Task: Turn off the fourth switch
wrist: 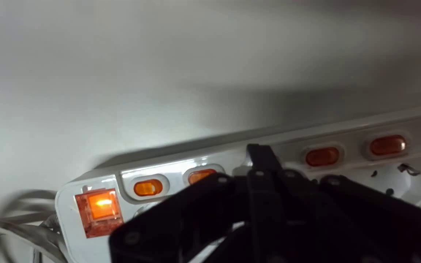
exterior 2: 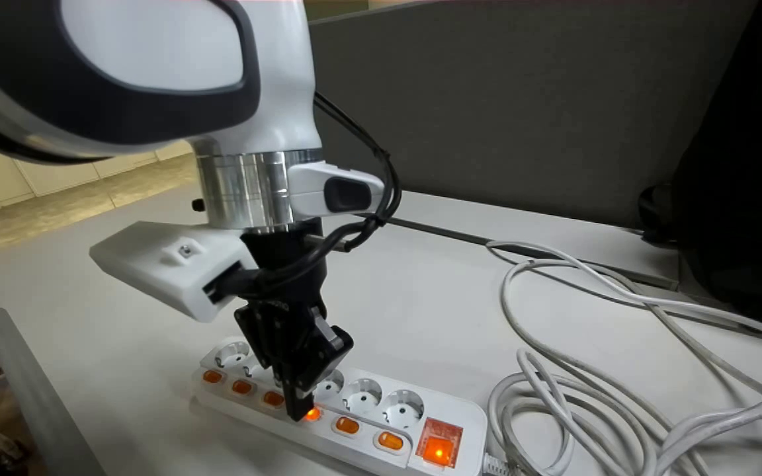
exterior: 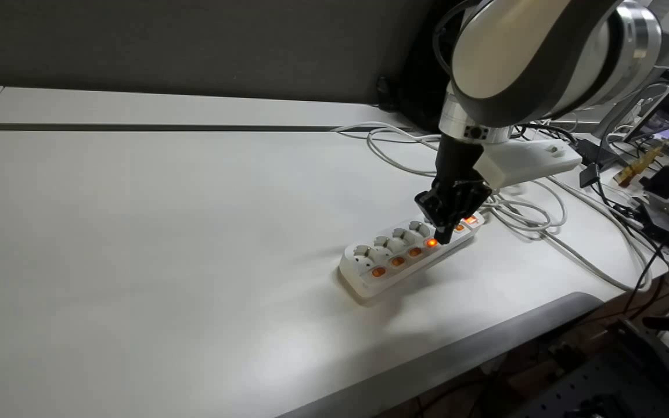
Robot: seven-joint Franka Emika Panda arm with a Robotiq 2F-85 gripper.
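A white power strip lies on the table in both exterior views (exterior: pixel 417 266) (exterior 2: pixel 471 418), with a row of small orange switches beside its sockets. One small switch glows brightly in both exterior views (exterior: pixel 431 242) (exterior 2: pixel 313 414); it is third from the large main switch. The main switch is lit too (exterior 2: pixel 438 451) (wrist: pixel 102 208). My gripper (exterior: pixel 443 237) is shut and empty, fingertips together, pointing down at the glowing switch. In an exterior view its tip (exterior 2: pixel 298 414) overlaps that switch's edge; I cannot tell whether they touch. In the wrist view the fingertips (wrist: pixel 263 151) hide the glowing switch.
Coiled white cables (exterior: pixel 523 216) lie beside the strip's main-switch end, also in an exterior view (exterior 2: pixel 533 396). A dark partition (exterior: pixel 183 52) stands behind the table. The table's grey front edge (exterior: pixel 427 363) is near the strip. A black bag (exterior 2: pixel 745 172) stands at the back.
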